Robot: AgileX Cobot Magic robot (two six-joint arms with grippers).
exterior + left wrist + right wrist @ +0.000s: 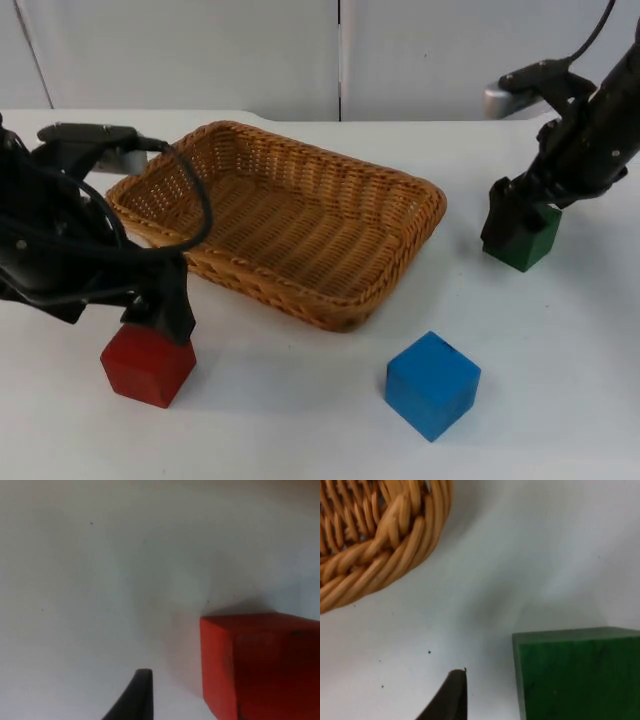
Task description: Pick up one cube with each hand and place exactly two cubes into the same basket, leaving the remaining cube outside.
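A red cube (148, 365) lies on the white table near the front left. My left gripper (162, 322) is down on its top rear edge, open. In the left wrist view one black fingertip (141, 692) stands a gap away from the red cube (260, 667). A green cube (527, 240) sits at the right, and my right gripper (508, 226) is lowered over its left side, open. In the right wrist view its fingertip (454, 695) is apart from the green cube (577, 672). A blue cube (432, 385) rests alone at the front.
A wicker basket (290, 285) stands in the middle of the table with nothing in it; its rim (380, 545) lies close to the green cube. The grey partition wall rises behind the table.
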